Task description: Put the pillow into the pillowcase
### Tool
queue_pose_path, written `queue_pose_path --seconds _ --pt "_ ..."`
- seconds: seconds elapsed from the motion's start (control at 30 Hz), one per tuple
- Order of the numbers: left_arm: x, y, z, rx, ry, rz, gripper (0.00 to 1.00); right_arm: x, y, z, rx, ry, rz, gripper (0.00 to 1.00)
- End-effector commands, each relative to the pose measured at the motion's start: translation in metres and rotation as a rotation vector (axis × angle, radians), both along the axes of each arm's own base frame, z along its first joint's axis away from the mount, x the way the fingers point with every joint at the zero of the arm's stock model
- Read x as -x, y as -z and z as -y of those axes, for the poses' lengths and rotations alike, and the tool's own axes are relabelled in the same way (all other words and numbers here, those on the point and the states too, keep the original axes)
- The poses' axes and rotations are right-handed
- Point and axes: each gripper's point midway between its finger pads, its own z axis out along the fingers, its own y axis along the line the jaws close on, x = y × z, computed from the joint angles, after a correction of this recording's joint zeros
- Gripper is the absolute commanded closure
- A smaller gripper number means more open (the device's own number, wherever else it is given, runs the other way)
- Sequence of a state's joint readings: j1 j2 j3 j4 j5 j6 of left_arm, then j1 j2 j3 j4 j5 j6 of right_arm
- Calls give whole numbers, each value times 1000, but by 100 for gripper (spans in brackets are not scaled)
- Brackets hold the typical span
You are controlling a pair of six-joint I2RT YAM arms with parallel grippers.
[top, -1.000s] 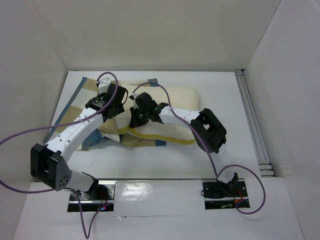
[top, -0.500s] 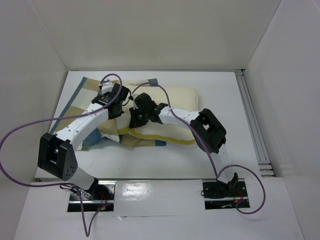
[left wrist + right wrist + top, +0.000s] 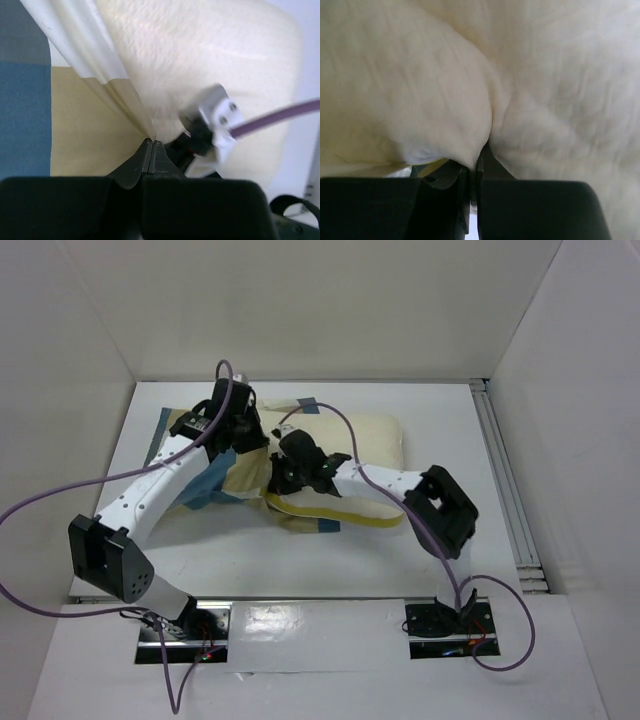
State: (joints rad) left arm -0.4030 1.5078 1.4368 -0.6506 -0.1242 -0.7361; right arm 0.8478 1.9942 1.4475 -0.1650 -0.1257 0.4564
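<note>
On the left of the counter (image 3: 300, 562) lies the pillowcase (image 3: 205, 486). Its blue and tan checks spread flat toward the left wall and rumple where they meet the cushion. My left arm reaches over it from the near left corner, and my left hand (image 3: 250, 437) sits at the far side of the case. In the left wrist view my fingers (image 3: 140, 162) are pressed together with the pale edge of the pillowcase pinched between their tips. The cloth rises from there in a taut fold, with tan and blue squares to its left and the cream pillow (image 3: 210, 45) to its right. A purple cable (image 3: 280, 116) runs into that view from a blurred white fitting.

Just to the right, mid-counter, my right hand (image 3: 284, 478) is down on the near left part of the pillow. In the right wrist view its fingers (image 3: 490, 167) are clamped on a bunched ridge of cream fabric, with soft bulk swelling on both sides. The pillow's left part is covered by checked cloth; I cannot tell how far in it sits. Its right end lies bare on the counter, with the yellow edge (image 3: 345, 520) along the near side.
</note>
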Motion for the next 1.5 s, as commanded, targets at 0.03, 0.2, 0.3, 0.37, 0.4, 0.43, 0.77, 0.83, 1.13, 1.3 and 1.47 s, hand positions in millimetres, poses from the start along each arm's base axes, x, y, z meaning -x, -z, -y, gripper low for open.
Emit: queue_pose_path --seconds 0.03,0.2,0.3,0.37,0.4,0.43,0.77,0.83,1.13,1.3,1.47 --pt "5 -77 31 216 137 144 100 -6 -63 25 -159 221 163 100" --pt "3 -28 16 191 75 22 100 12 -71 4 -211 202 181 100" --pt "12 0 11 180 58 -58 100 17 -54 -1 -145 179 131 88" --pt "16 -3 7 168 56 -47 95 17 -54 12 -101 218 170 50" --pt "16 -1 3 150 40 -51 88 19 -67 23 -101 239 187 36" --pt "14 -2 -3 119 51 -39 69 18 -71 34 -76 262 211 27" --pt "-49 -12 -30 -109 -7 -33 28 -20 -133 211 206 707 414 0" --pt "-68 -14 -36 -155 -54 -15 30 -46 -132 252 180 796 361 0" --pt "-135 17 -76 -392 -293 -29 30 -99 -85 336 104 898 133 0" --pt "-154 46 -88 -492 -350 -52 33 -100 -42 348 102 869 23 0" --pt "-167 70 -93 -536 -332 -80 35 -98 -2 338 89 791 -73 0"
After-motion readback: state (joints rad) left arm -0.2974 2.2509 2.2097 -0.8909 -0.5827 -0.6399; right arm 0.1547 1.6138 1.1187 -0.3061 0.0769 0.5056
